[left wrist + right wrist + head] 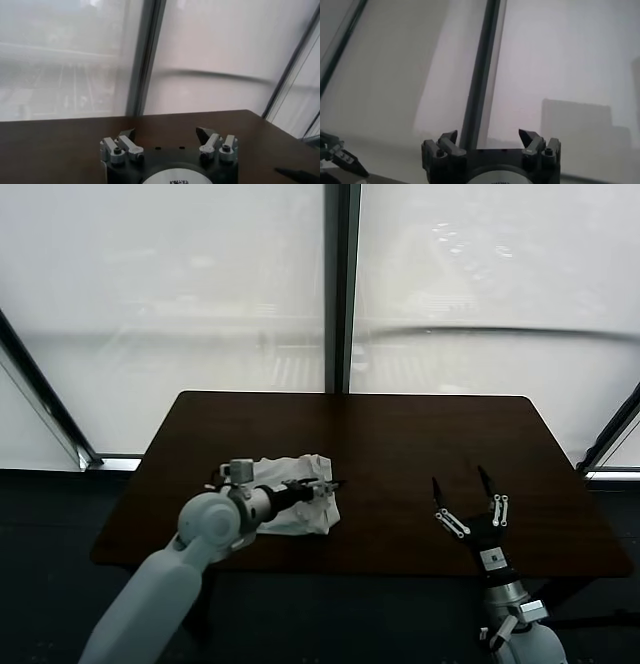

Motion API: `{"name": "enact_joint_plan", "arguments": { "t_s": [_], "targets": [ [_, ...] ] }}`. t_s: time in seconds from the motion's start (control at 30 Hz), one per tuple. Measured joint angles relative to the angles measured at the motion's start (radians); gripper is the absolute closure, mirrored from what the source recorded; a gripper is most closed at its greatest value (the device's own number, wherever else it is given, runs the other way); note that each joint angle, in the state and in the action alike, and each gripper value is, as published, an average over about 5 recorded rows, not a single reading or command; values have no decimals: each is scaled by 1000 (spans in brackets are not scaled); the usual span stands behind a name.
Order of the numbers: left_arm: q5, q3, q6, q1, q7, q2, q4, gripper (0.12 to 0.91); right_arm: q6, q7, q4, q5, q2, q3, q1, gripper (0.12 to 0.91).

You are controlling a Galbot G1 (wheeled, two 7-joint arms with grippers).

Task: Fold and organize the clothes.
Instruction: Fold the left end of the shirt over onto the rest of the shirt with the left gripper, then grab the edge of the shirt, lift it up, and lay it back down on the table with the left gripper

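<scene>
Left gripper [325,484] reaches over crumpled pale T-shirt [300,514], bunched on dark table [400,434] beneath and behind its jaws; jaws spread wide, holding nothing. Right gripper [465,499] hovers near table's front edge, well apart from shirt, jaws wide, nothing between them.

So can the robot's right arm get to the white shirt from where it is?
Probably yes. The right gripper is open above bare table, with nothing between it and the T-shirt. But the left gripper already hangs over it.
</scene>
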Motion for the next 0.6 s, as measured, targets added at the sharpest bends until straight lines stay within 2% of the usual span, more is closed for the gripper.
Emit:
{"name": "enact_joint_plan", "arguments": {
  "t_s": [0.2, 0.33, 0.43, 0.6],
  "targets": [
    [17, -1, 0, 11, 1, -39, 9, 123, -4, 3, -16, -6, -10, -3, 17, 118],
    [40, -4, 0, 11, 3, -67, 14, 123, -73, 46, -2, -50, -30, -23, 22, 118],
    [54, -12, 0, 13, 18, -75, 0, 123, -180, 84, 38, -76, -52, -54, 24, 118],
    [76, -46, 0, 3, 88, -28, -69, 123, -457, 172, 143, -95, -101, -157, 65, 118]
  ]
}}
